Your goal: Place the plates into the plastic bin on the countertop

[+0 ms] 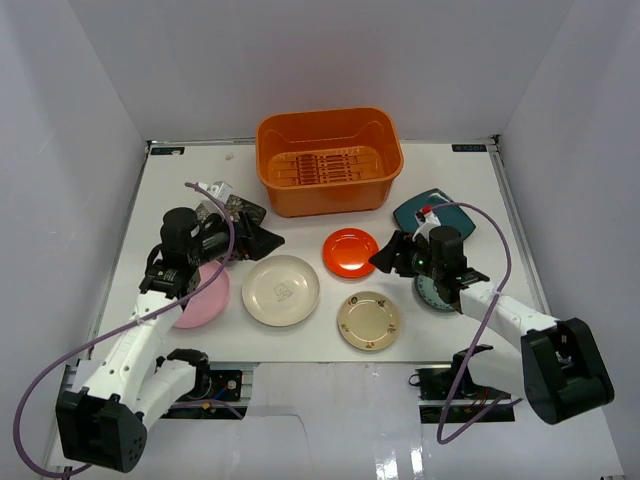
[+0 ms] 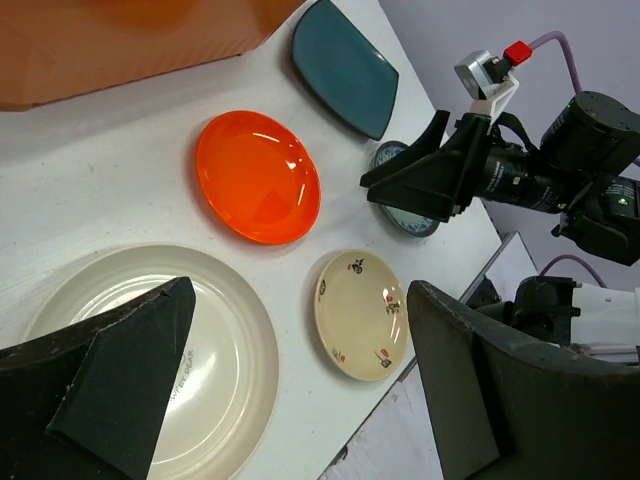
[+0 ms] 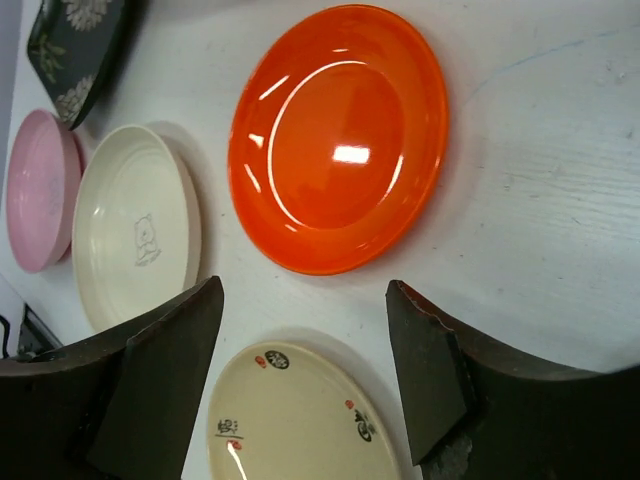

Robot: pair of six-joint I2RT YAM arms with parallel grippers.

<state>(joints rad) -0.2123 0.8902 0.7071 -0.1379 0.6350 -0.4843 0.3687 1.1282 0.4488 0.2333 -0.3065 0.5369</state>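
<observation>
Orange plastic bin (image 1: 330, 195) sits upper centre of the top view, opening up, long axis left-right. The plates lie flat on the countertop (image 1: 200, 180) below it:
- red-orange plate (image 1: 350, 252) at centre
- cream plate (image 1: 281, 290) to its left
- floral cream plate (image 1: 368, 320) lower
- pink plate (image 1: 205, 297) far left, partly under the left arm
- teal square plate (image 1: 415, 212) right of the bin, skewed
- dark round plate (image 1: 432, 296) under the right arm
- black floral plate (image 3: 75, 40) by the left gripper (image 1: 268, 240)

Left gripper's jaws are spread wide, holding nothing. Right gripper (image 3: 305, 290) likewise, aimed left.
</observation>
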